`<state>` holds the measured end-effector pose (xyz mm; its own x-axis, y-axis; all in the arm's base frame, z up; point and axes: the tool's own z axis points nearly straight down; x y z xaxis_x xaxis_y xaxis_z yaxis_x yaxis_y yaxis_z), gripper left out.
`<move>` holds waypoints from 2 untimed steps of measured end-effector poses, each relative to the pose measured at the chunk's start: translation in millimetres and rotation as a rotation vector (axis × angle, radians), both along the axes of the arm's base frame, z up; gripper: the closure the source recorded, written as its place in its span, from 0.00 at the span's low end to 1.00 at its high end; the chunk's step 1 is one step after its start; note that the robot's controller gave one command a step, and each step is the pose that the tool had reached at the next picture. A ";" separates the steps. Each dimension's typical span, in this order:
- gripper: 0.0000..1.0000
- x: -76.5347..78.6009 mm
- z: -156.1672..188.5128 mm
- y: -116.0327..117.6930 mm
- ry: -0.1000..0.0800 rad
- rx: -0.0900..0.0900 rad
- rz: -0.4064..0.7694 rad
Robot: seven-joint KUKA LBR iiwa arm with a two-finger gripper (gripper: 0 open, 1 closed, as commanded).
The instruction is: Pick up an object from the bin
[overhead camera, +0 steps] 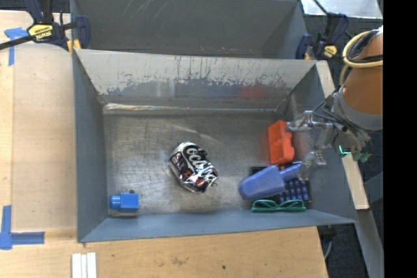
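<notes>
My gripper (306,142) hangs over the bin's right side, its two metal fingers spread apart, open, with nothing between them. Just left of the fingertips an orange block (280,143) lies on the bin floor near the right wall. Below the gripper a blue rounded plastic piece (264,183) rests on a dark blue gridded thing (297,191). A green wire-like frame (279,206) lies along the front edge under them.
A crumpled black, white and red can (193,168) sits in the middle of the floor. A small blue block (124,202) lies in the front left corner. The arm with its orange cover comes in over the right rim.
</notes>
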<state>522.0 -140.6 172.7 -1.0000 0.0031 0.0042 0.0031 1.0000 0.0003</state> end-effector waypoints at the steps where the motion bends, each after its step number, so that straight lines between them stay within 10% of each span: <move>1: 0.00 2.0 3.9 0.5 -0.008 -0.002 0.003; 2: 0.00 -4.8 -15.7 -2.4 -0.009 -0.001 0.145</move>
<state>517.2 -142.9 157.0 -0.9900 -0.1410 -0.0050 -0.1410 0.9900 -0.0018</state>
